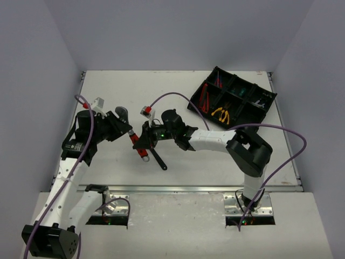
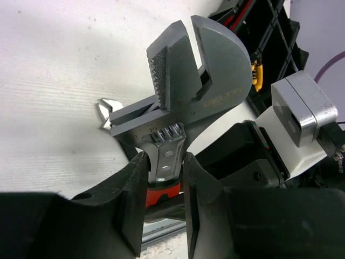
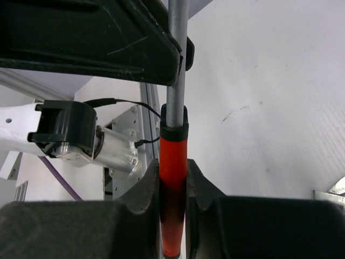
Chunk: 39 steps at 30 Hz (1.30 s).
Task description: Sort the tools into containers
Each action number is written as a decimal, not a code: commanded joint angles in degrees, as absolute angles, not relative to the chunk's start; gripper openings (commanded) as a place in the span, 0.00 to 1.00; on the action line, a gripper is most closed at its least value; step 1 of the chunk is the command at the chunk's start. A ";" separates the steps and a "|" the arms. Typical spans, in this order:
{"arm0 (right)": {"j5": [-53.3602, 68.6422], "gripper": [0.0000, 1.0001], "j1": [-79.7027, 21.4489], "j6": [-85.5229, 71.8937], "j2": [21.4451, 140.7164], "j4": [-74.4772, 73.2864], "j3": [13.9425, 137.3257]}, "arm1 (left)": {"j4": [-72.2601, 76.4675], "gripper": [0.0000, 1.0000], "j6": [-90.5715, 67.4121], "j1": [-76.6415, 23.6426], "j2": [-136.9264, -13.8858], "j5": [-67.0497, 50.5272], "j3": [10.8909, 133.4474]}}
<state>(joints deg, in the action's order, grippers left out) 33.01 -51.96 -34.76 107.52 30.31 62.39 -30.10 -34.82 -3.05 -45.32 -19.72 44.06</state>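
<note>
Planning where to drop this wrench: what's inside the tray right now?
The tray holds yellow pliers, red-handled tools, a green-handled item and silver pieces. Divider walls hide parts of the compartment floors, so other contents cannot be told.

Metal, gloss and matt in your view
Your adjustable wrench [image 2: 188, 102] is dull grey metal, one face rough-toothed; its handle [image 3: 172, 178] looks smooth, glossy red; your table [image 3: 280, 97] is matt white, faintly ribbed.
</note>
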 commanded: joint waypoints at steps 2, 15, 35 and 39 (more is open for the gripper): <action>30.85 0.00 -52.65 -36.65 103.80 30.85 61.18 | -19.26 0.40 -35.41 -3.60 -41.69 -24.64 50.08; 16.27 0.00 -34.45 -43.96 67.50 10.98 39.14 | -36.82 1.00 -20.30 -4.45 -37.92 -0.57 60.63; 24.36 0.00 12.90 -48.76 49.05 -11.42 36.66 | -32.26 1.00 -21.36 -6.95 -30.68 -3.87 46.57; 25.32 0.00 16.81 -47.60 50.18 -11.35 37.51 | -32.08 1.00 -21.45 -7.37 -30.59 -3.96 46.24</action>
<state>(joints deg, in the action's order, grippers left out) 22.77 13.85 -48.78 51.42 -18.43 32.55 -35.56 -21.34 -6.60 -31.02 -3.84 46.76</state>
